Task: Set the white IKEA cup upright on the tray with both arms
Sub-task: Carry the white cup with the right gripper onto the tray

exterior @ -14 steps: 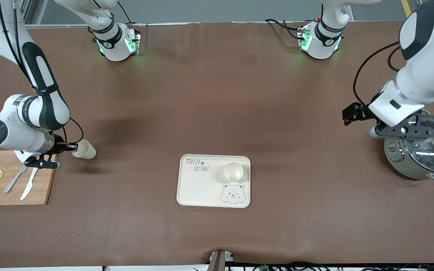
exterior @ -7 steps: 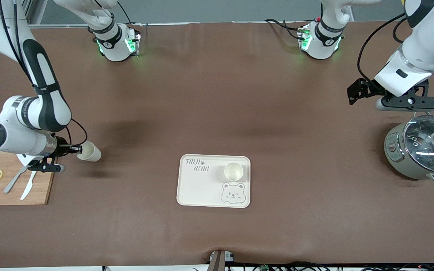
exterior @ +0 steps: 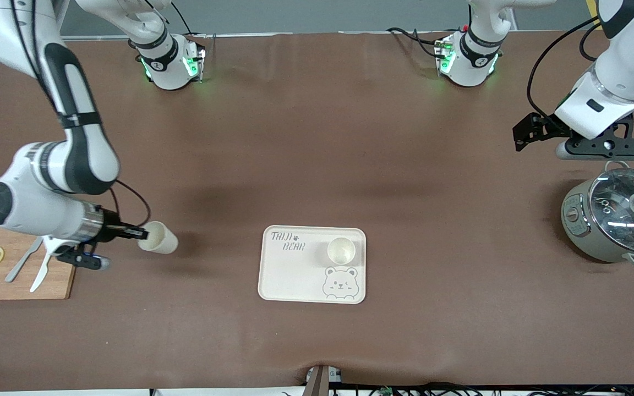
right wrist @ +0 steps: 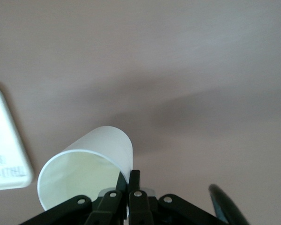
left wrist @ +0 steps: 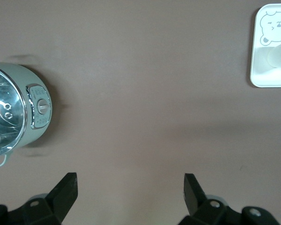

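Note:
My right gripper [exterior: 142, 234] is shut on the rim of a white cup [exterior: 158, 238]. It holds the cup tipped on its side, above the table between the cutting board and the tray [exterior: 289, 275]. In the right wrist view the fingers pinch the cup [right wrist: 84, 173] wall at the rim, with the tray's edge [right wrist: 2, 150] in sight. A second white cup [exterior: 341, 250] stands upright on the cream bear tray. My left gripper [exterior: 606, 147] is open and empty, over the table beside the pot. Its wrist view shows the gripper [left wrist: 129, 187] over bare table, with the tray corner [left wrist: 267, 70] in sight.
A wooden cutting board [exterior: 14, 275] with lemon slices, and two knives lies at the right arm's end. A grey-green pot with a glass lid [exterior: 617, 220] stands at the left arm's end; it also shows in the left wrist view [left wrist: 14, 115].
My right gripper has carried the cup from beside the cutting board toward the tray. My left gripper has moved away from the pot toward its base.

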`<state>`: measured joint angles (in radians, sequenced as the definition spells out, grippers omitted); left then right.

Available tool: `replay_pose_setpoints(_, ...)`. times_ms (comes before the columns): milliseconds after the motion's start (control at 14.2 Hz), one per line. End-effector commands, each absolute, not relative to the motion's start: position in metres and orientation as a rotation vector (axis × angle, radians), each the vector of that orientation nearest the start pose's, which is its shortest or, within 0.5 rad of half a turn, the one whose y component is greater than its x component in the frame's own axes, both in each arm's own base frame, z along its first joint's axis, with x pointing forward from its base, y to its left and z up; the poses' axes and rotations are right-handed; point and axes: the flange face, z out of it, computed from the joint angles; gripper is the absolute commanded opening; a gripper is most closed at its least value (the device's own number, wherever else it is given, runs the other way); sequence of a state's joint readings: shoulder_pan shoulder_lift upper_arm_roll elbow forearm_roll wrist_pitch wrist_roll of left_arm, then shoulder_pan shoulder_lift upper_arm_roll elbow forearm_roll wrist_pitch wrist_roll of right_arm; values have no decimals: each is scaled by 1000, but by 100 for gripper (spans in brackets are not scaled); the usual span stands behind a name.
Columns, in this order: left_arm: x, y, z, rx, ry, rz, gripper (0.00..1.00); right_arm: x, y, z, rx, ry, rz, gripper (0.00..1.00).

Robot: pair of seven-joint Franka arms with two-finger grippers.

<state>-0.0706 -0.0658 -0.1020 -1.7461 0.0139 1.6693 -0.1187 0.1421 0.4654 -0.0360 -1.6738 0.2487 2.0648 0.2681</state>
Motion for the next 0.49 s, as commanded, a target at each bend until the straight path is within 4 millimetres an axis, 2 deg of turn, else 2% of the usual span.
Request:
replay_pose_setpoints(0,520,-80,594,-3147,69,-15,100,681,144,331,-2898,587,168,0)
replay_pose_setpoints(70,518,-79,596,-3149,87,-19,100,684,158,329,-2896,597,175,0)
replay_pose_setpoints(211,516,-68,587,-3149,122,9,100,678,213,321,-2903,642,194,0)
replay_pose_setpoints(422,514,-64,582,-3148,149,33,100,672,266,309,-2898,733,204,0)
